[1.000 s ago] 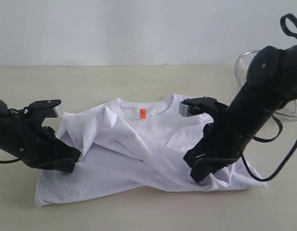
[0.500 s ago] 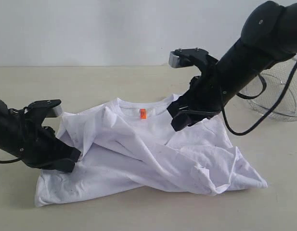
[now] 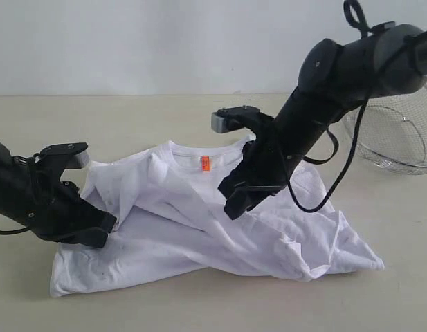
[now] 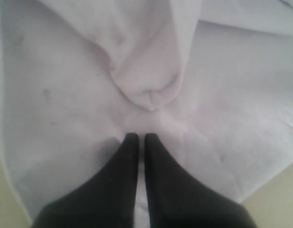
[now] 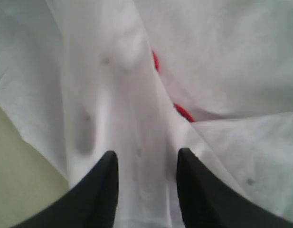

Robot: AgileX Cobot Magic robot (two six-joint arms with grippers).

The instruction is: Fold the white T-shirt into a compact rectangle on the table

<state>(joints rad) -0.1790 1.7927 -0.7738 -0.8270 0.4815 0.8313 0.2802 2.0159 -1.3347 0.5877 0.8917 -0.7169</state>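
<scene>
The white T-shirt (image 3: 171, 228) lies rumpled on the counter (image 3: 130, 117), lower middle of the exterior frame, its orange neck tag (image 3: 205, 163) too small to read, red scraps of lettering (image 5: 184, 113) unreadable, left pincer (image 4: 140, 138) clamped on its cloth, right pincer (image 5: 147, 154) part-spread, empty, above the chest.

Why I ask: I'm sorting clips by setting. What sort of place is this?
Likely a robot lab or test bench: a beige table against a blank wall, with two black robot arms over a white T-shirt.
</scene>
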